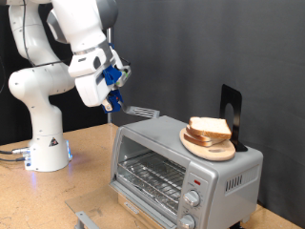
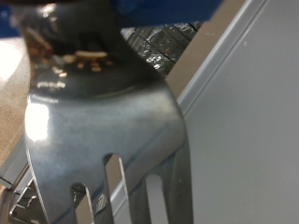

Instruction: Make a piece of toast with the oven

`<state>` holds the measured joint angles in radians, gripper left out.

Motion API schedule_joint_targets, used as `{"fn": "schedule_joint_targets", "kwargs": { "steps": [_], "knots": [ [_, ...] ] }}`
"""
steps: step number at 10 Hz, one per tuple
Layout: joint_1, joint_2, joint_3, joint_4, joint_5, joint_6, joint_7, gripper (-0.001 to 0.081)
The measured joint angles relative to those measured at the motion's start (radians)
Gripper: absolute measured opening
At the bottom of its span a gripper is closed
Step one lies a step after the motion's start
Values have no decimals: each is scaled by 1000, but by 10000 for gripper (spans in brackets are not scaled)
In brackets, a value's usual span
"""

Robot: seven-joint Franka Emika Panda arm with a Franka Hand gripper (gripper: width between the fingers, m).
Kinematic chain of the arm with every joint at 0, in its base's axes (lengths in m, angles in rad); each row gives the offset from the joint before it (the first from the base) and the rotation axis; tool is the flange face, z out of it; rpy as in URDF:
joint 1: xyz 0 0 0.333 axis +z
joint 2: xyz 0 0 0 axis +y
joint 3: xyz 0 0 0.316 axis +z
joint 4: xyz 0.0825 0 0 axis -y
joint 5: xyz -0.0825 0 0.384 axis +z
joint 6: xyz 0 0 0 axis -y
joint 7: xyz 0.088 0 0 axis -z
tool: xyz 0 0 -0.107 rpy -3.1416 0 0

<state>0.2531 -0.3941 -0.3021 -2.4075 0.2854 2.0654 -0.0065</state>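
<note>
The piece of toast [image 1: 211, 128] lies on a round wooden plate [image 1: 194, 142] that sits on top of the oven [image 1: 181, 167], towards the oven's end at the exterior view's right. It is pale with a tan crust; a second slice lies under it. Behind the plate, at the oven's back corner, stands a dark upright holder [image 1: 231, 110].

The oven stands on the bench [image 1: 86, 162], close to the bench's edge at the exterior view's bottom. Its glass door is folded down open, the wire rack [image 1: 150, 175] shows inside, and two round knobs [image 1: 192, 209] sit on the front panel below a small red light [image 1: 194, 179].

Above the oven's end at the exterior view's left hangs the pincer [image 1: 113, 99], closed on the handle of a metal spatula [image 1: 141, 112]. The spatula's flat blade reaches out over the oven's top corner, just above it; I cannot tell whether it touches. In the wrist view the slotted blade [image 2: 103, 140] fills the picture, shiny, with the oven's grey edge [image 2: 243, 121] beside it.

The bench is light brown wood. The arm's white base [image 1: 46, 148] is mounted on it at the exterior view's left, with a blue light and cables alongside. A black curtain [image 1: 219, 48] closes off the room behind.
</note>
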Motion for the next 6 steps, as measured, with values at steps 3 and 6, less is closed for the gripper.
{"fn": "schedule_joint_targets", "kwargs": {
  "steps": [3,6],
  "knots": [
    [8,54,4,36,17,58,-38,325],
    [11,54,5,28,6,44,-41,325]
  ]
}}
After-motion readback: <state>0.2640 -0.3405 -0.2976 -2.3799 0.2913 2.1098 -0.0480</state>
